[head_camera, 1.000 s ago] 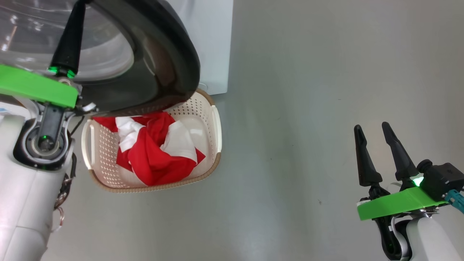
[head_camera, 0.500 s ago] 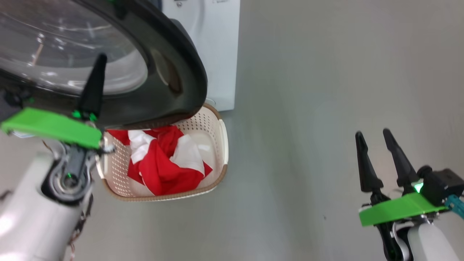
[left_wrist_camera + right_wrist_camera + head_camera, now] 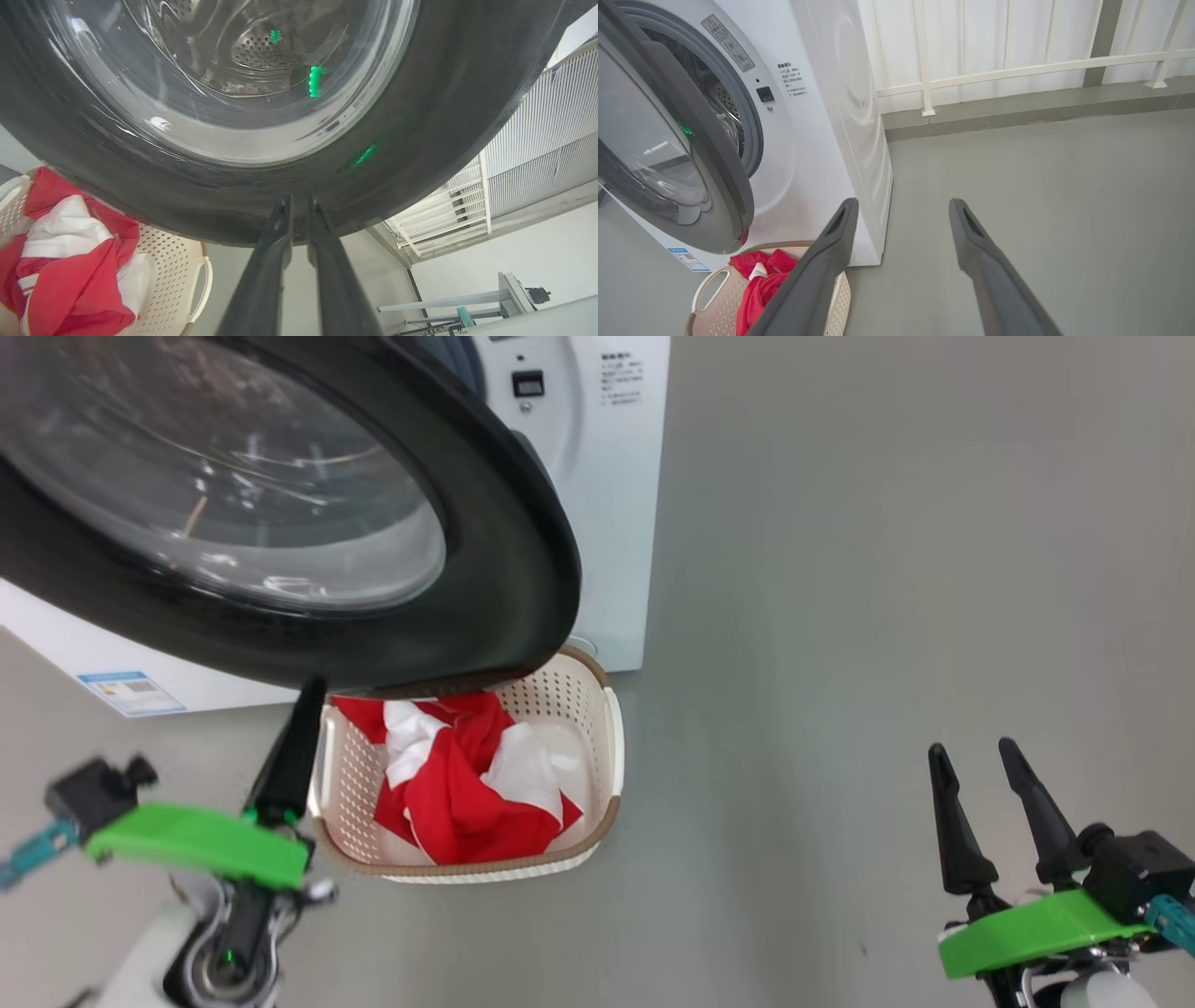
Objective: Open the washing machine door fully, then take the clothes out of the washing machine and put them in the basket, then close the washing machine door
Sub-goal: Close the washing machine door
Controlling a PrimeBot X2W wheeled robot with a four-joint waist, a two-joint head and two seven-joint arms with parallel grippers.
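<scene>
The washing machine door (image 3: 509,560) stands part-way open and overhangs the far end of the basket (image 3: 611,798). Red and white clothes (image 3: 462,789) lie in the basket. My left gripper (image 3: 311,689) is shut and empty, its tip just under the door's lower rim, beside the basket's left end. In the left wrist view the left gripper (image 3: 298,200) points at the black rim (image 3: 420,140); I cannot tell whether it touches. My right gripper (image 3: 971,749) hangs open over bare floor at the lower right. The right wrist view shows the right gripper (image 3: 902,205), the washing machine (image 3: 817,140) and the drum behind the door (image 3: 733,186).
The white washing machine (image 3: 611,495) carries a small blue label (image 3: 131,691) low on its front. Grey floor (image 3: 840,616) stretches right of the washer. A white railing (image 3: 971,74) runs along the wall behind it. The basket (image 3: 712,298) sits against the washer's base.
The head view has shifted and now shows more of the washer front. My left gripper has dropped from over the door glass to below the door's rim. The right gripper kept its pose.
</scene>
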